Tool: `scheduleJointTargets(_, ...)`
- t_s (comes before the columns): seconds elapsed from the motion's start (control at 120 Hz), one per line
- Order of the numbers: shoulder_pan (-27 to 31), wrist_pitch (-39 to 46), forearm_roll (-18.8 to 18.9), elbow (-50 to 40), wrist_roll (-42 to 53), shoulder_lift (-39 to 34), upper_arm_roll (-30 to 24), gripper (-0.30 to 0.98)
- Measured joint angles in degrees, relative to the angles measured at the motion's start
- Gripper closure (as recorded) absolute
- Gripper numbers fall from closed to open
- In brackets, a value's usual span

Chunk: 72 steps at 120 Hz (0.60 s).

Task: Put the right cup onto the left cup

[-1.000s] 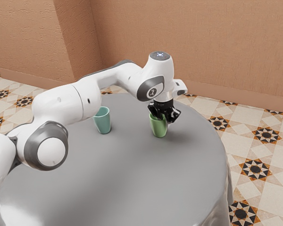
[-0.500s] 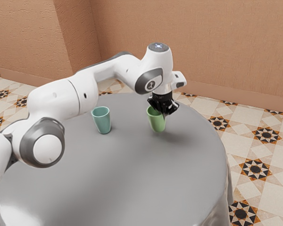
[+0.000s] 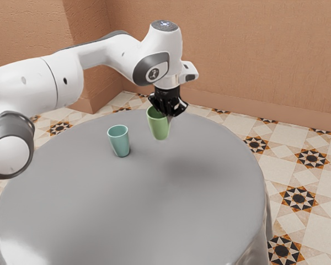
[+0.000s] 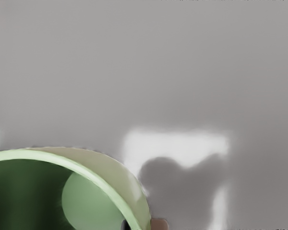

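Green cup (image 3: 159, 129) just beneath the hand (image 3: 168, 114), rim in its grip.

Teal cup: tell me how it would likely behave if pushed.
The teal cup would probably tip if pushed near its rim, being narrower at the base. Its smooth, undented wall looks stiff, perhaps slippery. Once toppled, that round body might roll.
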Motion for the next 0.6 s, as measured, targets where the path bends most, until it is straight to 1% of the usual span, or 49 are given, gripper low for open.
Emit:
scheduleJointTargets(0.083, 0.0, -0.8, -0.8, -0.5, 0.0, -1.8, 0.4, 0.78)
scheduleJointTargets(0.292, 0.7, -2.0, -2.4, -5.0, -0.1, -6.5, 2.3, 0.78)
scheduleJointTargets(0.6, 0.7, -3.6, -3.1, -6.6, -0.2, -9.5, 3.0, 0.78)
